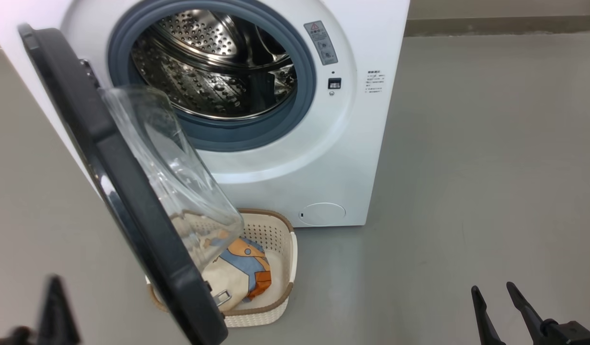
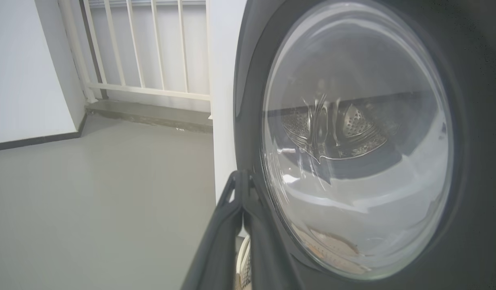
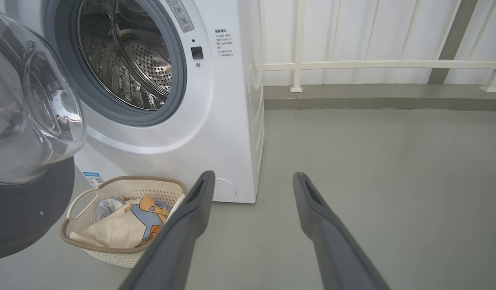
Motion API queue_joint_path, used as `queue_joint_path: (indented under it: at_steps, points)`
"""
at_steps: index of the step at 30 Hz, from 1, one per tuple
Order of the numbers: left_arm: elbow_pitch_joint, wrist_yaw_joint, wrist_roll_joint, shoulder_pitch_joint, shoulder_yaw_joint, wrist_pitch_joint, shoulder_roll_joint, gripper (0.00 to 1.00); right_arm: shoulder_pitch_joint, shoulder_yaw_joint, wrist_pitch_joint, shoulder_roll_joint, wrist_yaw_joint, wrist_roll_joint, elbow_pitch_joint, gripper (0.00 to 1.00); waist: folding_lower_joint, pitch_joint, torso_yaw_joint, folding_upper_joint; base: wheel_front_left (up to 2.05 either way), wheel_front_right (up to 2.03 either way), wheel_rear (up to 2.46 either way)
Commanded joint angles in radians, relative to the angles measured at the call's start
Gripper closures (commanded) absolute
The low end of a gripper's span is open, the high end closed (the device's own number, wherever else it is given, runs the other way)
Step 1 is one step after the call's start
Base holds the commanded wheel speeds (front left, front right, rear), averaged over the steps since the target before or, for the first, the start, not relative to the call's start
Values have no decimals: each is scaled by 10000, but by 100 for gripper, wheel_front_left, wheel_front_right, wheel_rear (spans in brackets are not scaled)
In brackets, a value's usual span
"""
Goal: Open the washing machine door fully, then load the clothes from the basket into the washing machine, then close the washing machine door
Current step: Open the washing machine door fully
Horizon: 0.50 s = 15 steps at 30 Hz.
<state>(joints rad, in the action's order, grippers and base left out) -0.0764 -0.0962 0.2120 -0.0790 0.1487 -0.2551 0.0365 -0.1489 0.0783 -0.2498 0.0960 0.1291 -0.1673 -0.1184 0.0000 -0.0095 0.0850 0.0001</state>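
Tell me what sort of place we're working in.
Probably a laundry corner on a balcony or utility area: a white front-loading washing machine stands on a bare grey floor, with a pale barred railing on a raised kerb behind it.

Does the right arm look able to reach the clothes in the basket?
Likely yes: bare floor lies between the open right gripper and the basket; the door overhangs only the clothes' left part.
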Motion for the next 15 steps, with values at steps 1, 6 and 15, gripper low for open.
queue_joint_path:
  at_steps: [1, 6, 15]
  points:
    - [605, -160, -81, 506, 469, -67, 137, 100, -13, -170, -120, 99, 16, 95, 207, 0, 0, -37, 56, -1, 0, 0, 0]
    - [2664, -585, -559, 890, 601, -67, 182, 100, -101, -135, -120, 28, 16, 43, 198, 0, 0, -139, 253, -1, 0, 0, 0]
    - [6501, -160, -701, 2291, -2228, 2153, 177, 100, -160, -79, -120, -148, 16, -34, 249, 0, 0, -186, 755, -1, 0, 0, 0]
